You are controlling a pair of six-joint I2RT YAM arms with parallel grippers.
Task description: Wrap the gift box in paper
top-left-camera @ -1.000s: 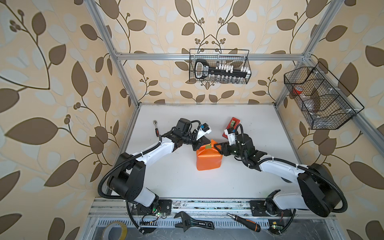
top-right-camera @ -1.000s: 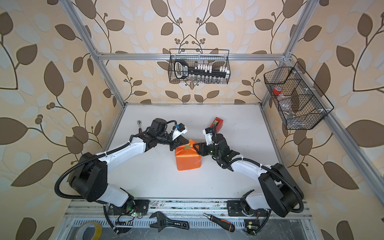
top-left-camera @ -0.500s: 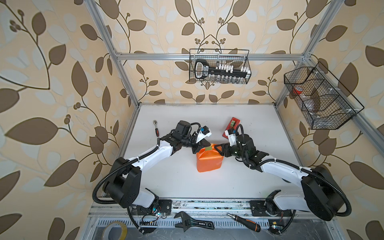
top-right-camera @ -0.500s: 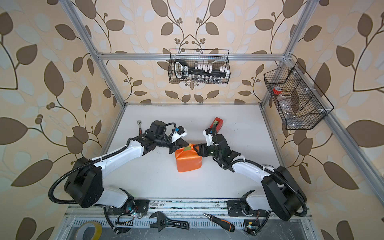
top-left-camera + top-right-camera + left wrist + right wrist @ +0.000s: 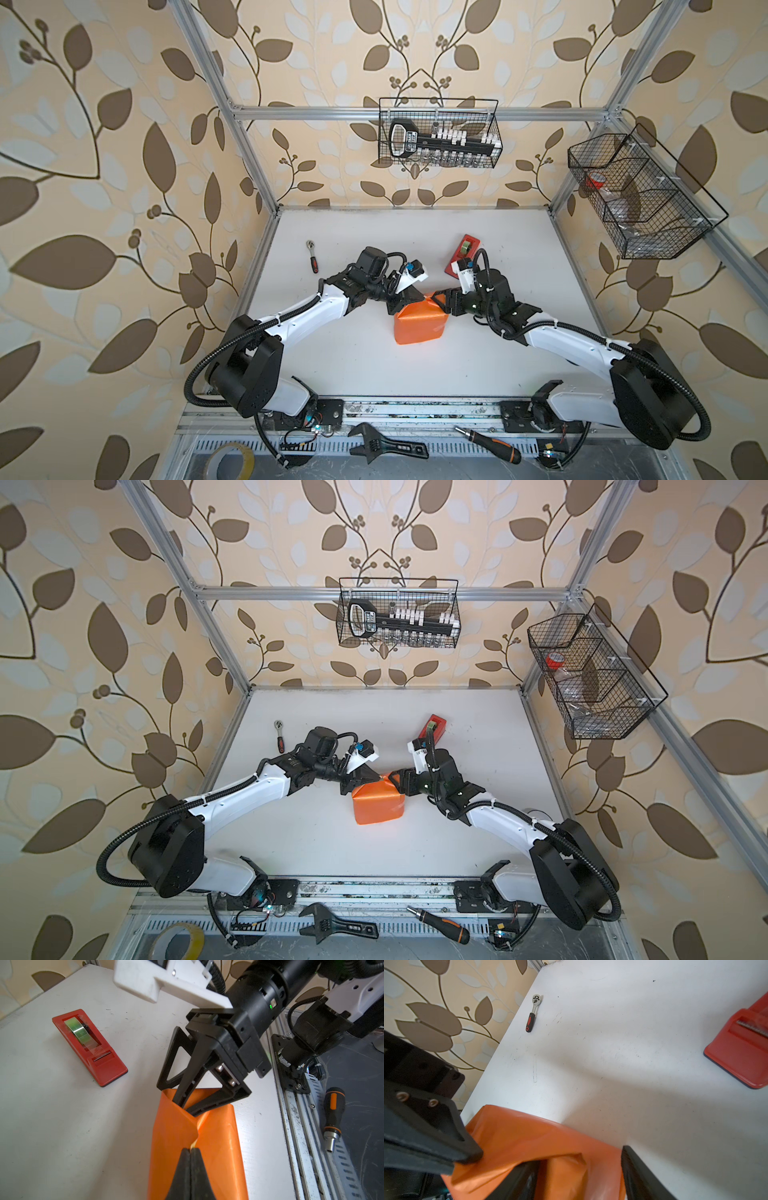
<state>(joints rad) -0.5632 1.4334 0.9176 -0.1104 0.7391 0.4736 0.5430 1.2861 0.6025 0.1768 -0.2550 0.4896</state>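
The left gripper (image 5: 190,1150) is closed on the seam of the paper (image 5: 218,1147); the right gripper (image 5: 577,1176) stands partly open around its end flap

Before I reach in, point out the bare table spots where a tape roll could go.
Bare: the near strip of table between the paper and the front rail, and the far strip behind the ratchet and tape dispenser. Crowded: mid-table, where the left gripper and right gripper meet over the paper.
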